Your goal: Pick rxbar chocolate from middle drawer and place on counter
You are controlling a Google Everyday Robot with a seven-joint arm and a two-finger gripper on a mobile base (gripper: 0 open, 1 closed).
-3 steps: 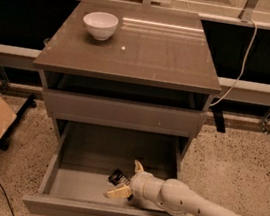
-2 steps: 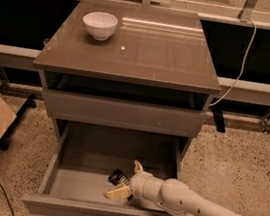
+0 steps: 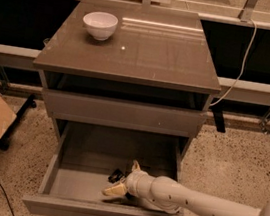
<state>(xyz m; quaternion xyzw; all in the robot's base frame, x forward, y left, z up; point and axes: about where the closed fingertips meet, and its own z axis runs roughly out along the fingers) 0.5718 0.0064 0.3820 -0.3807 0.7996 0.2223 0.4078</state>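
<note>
So the middle drawer (image 3: 81,185) is pulled all the way out and the gripper (image 3: 124,179) is down inside it, toward the front and a bit right of centre. The white arm (image 3: 201,206) reaches in from the lower right, over the drawer's front edge. The two pale fingers (image 3: 113,191) look spread apart, one pointing up and the other angled down to the left. The chocolate rxbar (image 3: 115,175) is the small black thing on the drawer floor, sitting right in the gap between them. Can't tell if either finger actually touches it. Up on the counter (image 3: 152,57) there's a white bowl (image 3: 100,24) near the back left corner. The drawer above (image 3: 124,113) is shut.
</note>
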